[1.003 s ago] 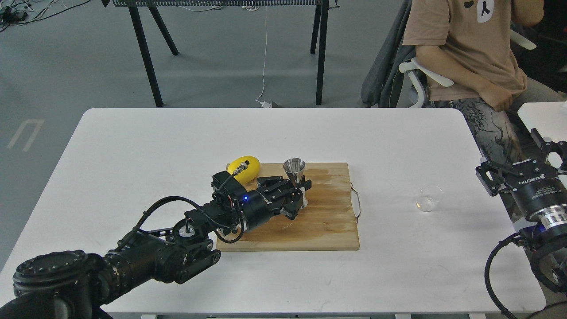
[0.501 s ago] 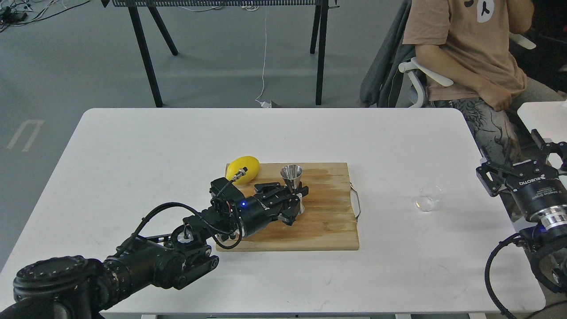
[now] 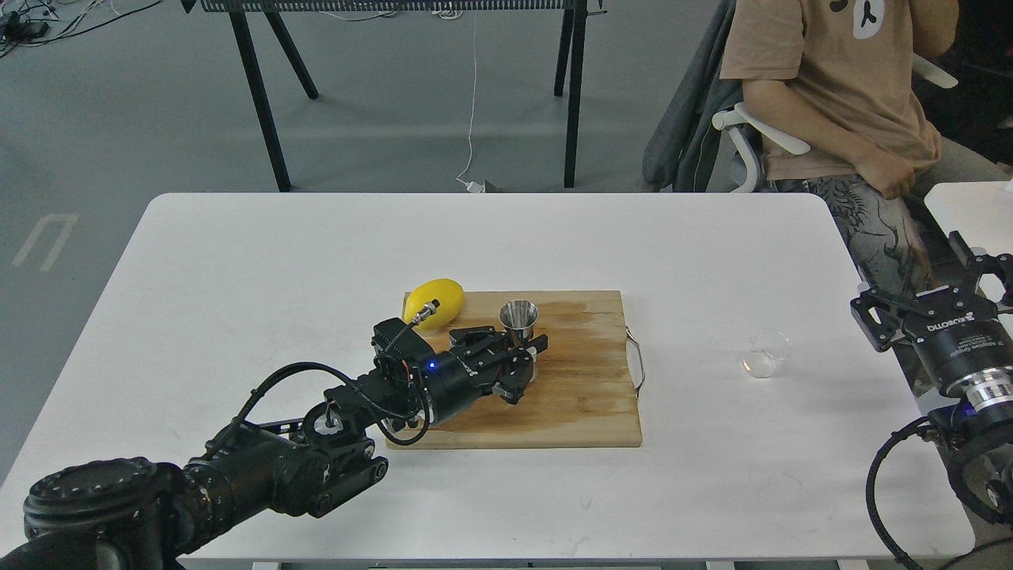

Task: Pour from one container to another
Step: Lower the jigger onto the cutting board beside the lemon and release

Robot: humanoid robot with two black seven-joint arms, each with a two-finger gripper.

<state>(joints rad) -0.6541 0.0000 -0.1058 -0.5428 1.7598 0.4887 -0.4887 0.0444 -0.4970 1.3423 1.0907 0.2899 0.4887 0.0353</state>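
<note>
The steel hourglass jigger (image 3: 518, 315) stands upright on the wooden cutting board (image 3: 586, 404), its open mouth facing up. My left gripper (image 3: 527, 353) reaches in from the lower left and is shut on the jigger's narrow waist, which hides its lower cone. The small clear glass cup (image 3: 768, 353) sits alone on the white table, to the right of the board. My right gripper (image 3: 910, 289) hangs open at the table's right edge, a short way right of the cup and not touching it.
A yellow lemon (image 3: 434, 299) lies at the board's back left corner, just behind my left wrist. The board has a metal handle (image 3: 638, 362) on its right side. A seated person (image 3: 839, 95) is at the back right.
My left gripper has drawn back slightly to the left and toward me, and the jigger has moved with it. The right arm and the glass cup have stayed put.
</note>
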